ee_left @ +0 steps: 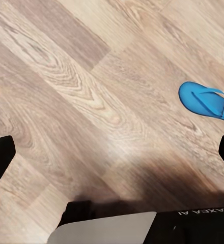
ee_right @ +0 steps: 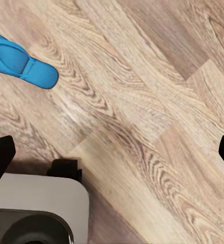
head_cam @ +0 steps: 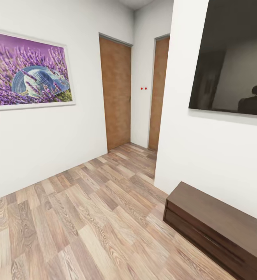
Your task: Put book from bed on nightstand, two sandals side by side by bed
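A bright blue sandal (ee_left: 207, 100) lies flat on the wood-plank floor (ee_left: 91, 91) in the left wrist view, off to one side of my left gripper (ee_left: 114, 157). That gripper hangs above the floor, open and holding nothing. The right wrist view has a blue sandal (ee_right: 20, 61) on the planks too, away from my right gripper (ee_right: 114, 155), which is open and empty as well. I cannot tell whether both views hold the same sandal. The book, the bed and the nightstand are out of view.
In the head view a lavender painting (head_cam: 27, 70) hangs on the left wall. Two wooden doors (head_cam: 116, 93) stand at the end of a short passage. A black screen (head_cam: 233, 58) hangs on the right wall above a long dark lampless bench (head_cam: 218, 225). My base (ee_right: 35, 208) is underneath.
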{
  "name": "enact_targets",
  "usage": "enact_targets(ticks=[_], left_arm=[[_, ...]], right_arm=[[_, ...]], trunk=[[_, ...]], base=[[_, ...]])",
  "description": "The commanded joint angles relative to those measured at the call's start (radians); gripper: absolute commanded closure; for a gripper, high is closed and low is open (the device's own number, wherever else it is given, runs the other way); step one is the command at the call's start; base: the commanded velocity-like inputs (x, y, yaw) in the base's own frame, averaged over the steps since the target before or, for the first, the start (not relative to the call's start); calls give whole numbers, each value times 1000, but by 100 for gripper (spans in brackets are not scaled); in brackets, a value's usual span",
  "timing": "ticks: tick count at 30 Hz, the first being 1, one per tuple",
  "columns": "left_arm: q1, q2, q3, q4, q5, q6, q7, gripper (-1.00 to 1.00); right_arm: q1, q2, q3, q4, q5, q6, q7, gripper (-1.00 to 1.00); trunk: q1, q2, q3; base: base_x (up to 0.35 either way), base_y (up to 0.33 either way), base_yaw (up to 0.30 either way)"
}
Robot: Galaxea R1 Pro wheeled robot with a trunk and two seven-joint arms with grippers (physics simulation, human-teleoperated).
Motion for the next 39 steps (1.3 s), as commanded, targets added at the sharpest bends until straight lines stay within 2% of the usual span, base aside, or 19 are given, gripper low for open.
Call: enact_targets(ticks=[1,14,27,39], left_arm=[[0,0,0,0,0,0,0,-100],[0,0,2,0,1,0,0,-100],[0,0,1,0,1,0,0,-100],[0,0,0,0,0,0,0,-100]], right_arm=[[0,0,0,0,0,0,0,-100],[0,0,-1,0,0,0,0,-100],[0,0,-1,0,0,0,0,-100],[-1,0,-1,0,0,0,0,-100]], trunk=[[0,0,0],[0,0,0],[0,0,1],[0,0,4]], base=[[255,250,0],[190,287,-88],[103,316,-247],[239,250,-266]])
